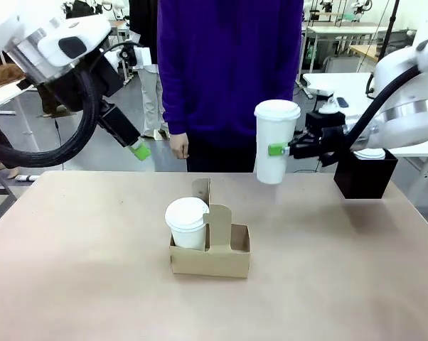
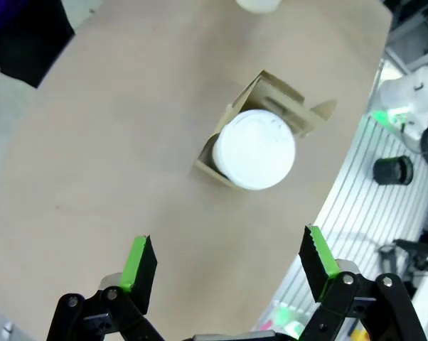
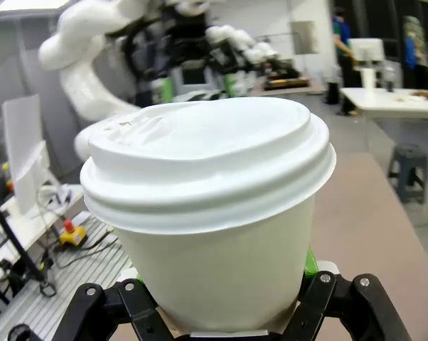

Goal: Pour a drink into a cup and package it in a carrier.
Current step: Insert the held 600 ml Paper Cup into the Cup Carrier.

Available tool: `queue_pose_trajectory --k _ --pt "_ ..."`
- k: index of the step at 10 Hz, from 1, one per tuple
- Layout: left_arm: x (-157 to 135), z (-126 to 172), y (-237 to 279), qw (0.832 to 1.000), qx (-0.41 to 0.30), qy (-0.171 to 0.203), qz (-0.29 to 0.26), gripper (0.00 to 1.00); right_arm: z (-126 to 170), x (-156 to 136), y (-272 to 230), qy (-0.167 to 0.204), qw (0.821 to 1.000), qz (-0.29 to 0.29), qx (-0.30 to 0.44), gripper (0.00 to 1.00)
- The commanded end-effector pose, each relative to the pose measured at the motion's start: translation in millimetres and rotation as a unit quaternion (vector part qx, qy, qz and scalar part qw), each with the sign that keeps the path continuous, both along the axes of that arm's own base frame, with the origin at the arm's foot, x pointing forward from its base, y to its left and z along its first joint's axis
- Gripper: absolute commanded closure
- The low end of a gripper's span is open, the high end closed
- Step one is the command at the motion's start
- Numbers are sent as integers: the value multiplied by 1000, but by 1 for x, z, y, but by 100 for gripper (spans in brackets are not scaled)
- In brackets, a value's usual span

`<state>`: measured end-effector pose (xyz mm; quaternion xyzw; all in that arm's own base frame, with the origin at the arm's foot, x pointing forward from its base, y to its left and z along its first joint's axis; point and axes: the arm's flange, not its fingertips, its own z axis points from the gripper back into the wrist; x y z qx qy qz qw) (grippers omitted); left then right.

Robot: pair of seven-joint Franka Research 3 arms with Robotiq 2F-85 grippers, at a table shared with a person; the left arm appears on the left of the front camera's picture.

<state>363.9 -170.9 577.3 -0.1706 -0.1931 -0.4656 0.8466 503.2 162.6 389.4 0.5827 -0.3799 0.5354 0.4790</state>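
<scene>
Front view: right gripper [image 1: 278,150] clamped side-on around the tall cup [image 1: 271,128], upright in the air, up and right of the carrier [image 1: 210,261]. Likely lining up for the free right slot, since the short lidded cup [image 1: 186,222] fills the left. Left gripper [image 1: 138,149] open, clear but still moving.

A robotics lab, with white workbenches [image 1: 342,30], a stool [image 3: 412,153], a red emergency-stop button [image 3: 70,228] near the table

1. Your desk [image 1: 72,284] has a plain tan top.
2. The brown cardboard carrier [image 1: 210,259] stands near its middle, handle panel upright.
3. A short white lidded cup [image 1: 186,224] sits in the carrier's left slot.
4. A black box [image 1: 363,181] is at the far right corner.
</scene>
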Motion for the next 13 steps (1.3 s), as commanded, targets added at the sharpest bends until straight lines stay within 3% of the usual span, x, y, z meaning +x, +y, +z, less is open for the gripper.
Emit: queue_pose_trajectory --k 1,3,7,9,11,13 --pt "2 -21 40 996 -47 -9 -70 0 -25 -12 11 -33 997 60 24 20" --pt "11 -48 75 994 -46 -33 -98 0 -46 -20 21 -35 996 73 48 20" --pt "18 -91 115 977 -44 -119 -169 0 -65 -39 43 -36 995 59 76 20" --pt "19 -106 121 974 -54 -111 -191 0 -71 -41 54 -23 995 58 83 20" --pt "19 -114 129 979 -72 -102 -162 0 -74 -46 61 -7 994 63 89 20" --pt "17 -103 120 977 -39 -106 -182 0 -80 -48 66 2 995 65 80 20"
